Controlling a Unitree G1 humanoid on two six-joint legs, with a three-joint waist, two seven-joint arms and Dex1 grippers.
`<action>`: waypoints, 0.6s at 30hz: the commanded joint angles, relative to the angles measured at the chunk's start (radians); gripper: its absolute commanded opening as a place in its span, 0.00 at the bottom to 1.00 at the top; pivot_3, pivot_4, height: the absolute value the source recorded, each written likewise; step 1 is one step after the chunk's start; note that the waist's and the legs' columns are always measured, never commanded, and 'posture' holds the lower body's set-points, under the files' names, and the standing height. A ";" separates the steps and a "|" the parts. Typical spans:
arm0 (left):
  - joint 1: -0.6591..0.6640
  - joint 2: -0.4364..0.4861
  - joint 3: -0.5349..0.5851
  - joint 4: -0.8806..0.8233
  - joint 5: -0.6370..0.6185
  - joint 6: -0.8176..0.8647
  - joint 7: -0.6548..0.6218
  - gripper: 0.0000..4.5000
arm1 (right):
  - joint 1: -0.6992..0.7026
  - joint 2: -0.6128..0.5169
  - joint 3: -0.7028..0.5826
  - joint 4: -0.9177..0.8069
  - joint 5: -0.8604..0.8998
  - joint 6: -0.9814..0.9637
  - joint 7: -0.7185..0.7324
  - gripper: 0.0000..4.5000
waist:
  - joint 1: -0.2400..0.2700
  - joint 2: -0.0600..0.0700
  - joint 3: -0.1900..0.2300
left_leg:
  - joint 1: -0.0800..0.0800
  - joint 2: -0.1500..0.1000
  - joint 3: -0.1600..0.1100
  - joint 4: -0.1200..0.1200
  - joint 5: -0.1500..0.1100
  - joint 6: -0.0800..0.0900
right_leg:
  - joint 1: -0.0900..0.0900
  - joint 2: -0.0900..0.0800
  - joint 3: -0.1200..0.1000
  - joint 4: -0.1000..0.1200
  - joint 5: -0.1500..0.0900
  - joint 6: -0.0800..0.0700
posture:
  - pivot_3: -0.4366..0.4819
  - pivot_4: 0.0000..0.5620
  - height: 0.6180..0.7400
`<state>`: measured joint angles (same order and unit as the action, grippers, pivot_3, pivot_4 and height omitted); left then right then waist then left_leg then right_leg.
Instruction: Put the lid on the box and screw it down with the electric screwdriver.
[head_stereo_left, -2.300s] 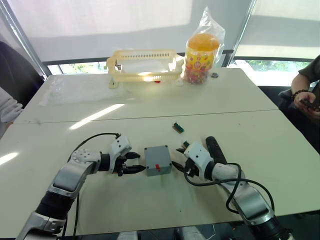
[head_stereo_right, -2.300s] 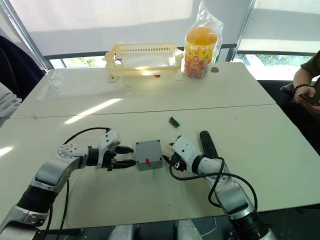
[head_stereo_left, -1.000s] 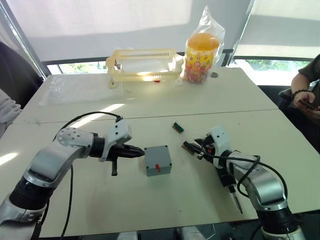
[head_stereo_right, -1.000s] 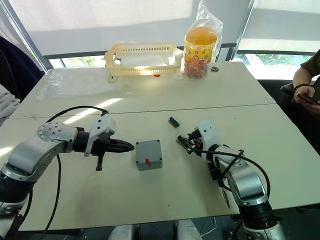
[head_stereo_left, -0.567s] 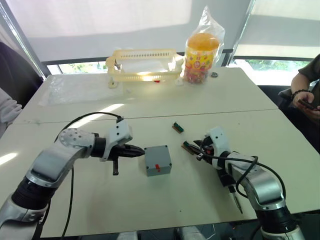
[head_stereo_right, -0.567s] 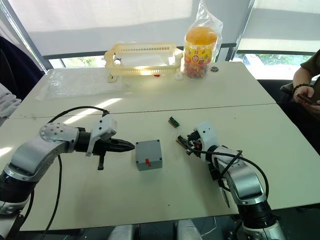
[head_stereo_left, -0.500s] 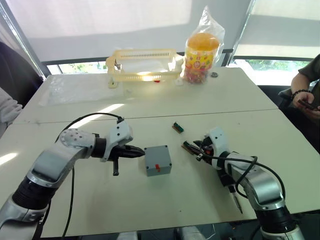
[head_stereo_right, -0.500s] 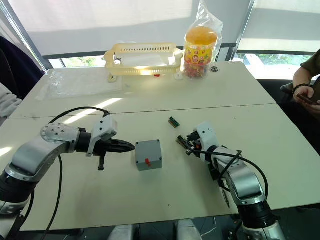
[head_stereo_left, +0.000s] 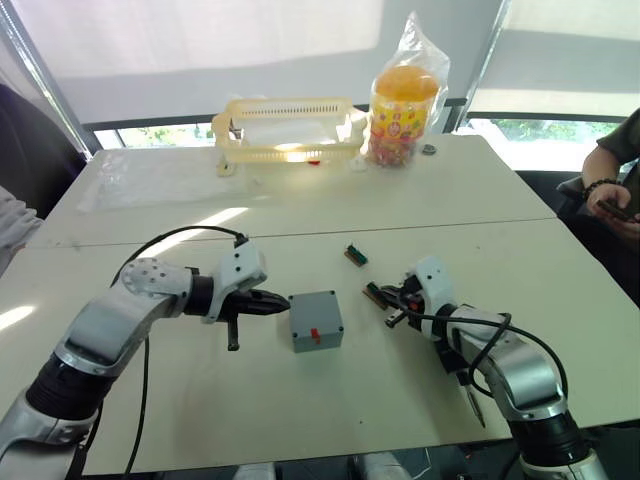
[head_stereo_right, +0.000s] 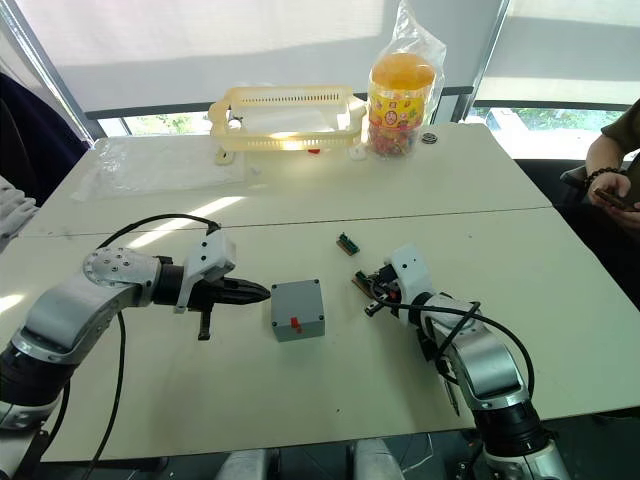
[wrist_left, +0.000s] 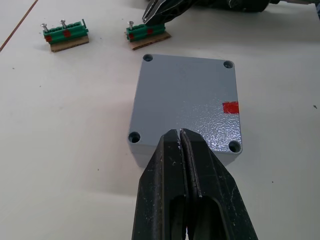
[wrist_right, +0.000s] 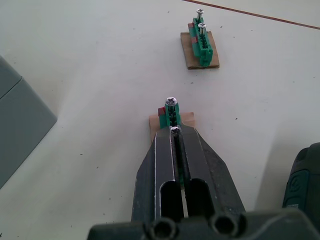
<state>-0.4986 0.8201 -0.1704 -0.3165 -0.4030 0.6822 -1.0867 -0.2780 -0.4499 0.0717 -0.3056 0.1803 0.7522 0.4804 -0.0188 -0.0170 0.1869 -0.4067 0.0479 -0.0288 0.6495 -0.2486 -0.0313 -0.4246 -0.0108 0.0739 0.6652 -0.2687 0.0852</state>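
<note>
One box was seen on the table, its lid already seated on top, four corner holes and one red mark visible. Two green screw holders were counted beyond the box: one farther off and one nearer, each carrying two screws. One screwdriver lay on the table to the right of the box, beside the right arm. The left gripper was held just left of the box, fingers pressed together with nothing between them, tips at the box's edge. The right gripper was seen with fingers nearly together at the nearer holder, a screw head between the tips; a firm grip could not be confirmed.
</note>
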 joint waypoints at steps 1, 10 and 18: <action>-0.001 0.002 0.013 -0.009 0.004 -0.022 -0.001 0.00 | -0.012 -0.006 -0.036 -0.068 0.018 -0.009 -0.003 0.00 | 0.000 0.000 0.000 | 0.000 0.000 0.000 0.000 0.000 0.000 | 0.000 0.000 0.000 0.000 0.000 0.000 | 0.48 0.27 1.00; -0.005 0.013 0.036 0.026 -0.011 -0.030 -0.021 0.00 | -0.043 -0.023 -0.079 -0.171 0.052 0.009 0.002 0.00 | 0.000 0.000 0.000 | 0.000 0.000 0.000 0.000 0.000 0.000 | 0.000 0.000 0.000 0.000 0.000 0.000 | 0.48 0.27 1.00; -0.005 0.070 0.107 0.082 -0.047 -0.027 -0.081 0.00 | -0.094 0.020 0.017 -0.260 0.153 0.057 0.064 0.00 | -0.004 0.000 0.000 | 0.000 0.001 0.000 -0.001 0.000 0.000 | -0.001 0.001 0.000 0.000 0.000 0.000 | 0.48 0.27 1.00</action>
<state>-0.5014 0.8727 -0.0993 -0.2289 -0.4282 0.6664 -1.1535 -0.3656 -0.4367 0.0683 -0.5342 0.3115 0.8080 0.5332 -0.0233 -0.0168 0.1871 -0.4065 0.0485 -0.0293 0.6479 -0.2488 -0.0310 -0.4253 -0.0100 0.0737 0.6653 -0.2688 0.0850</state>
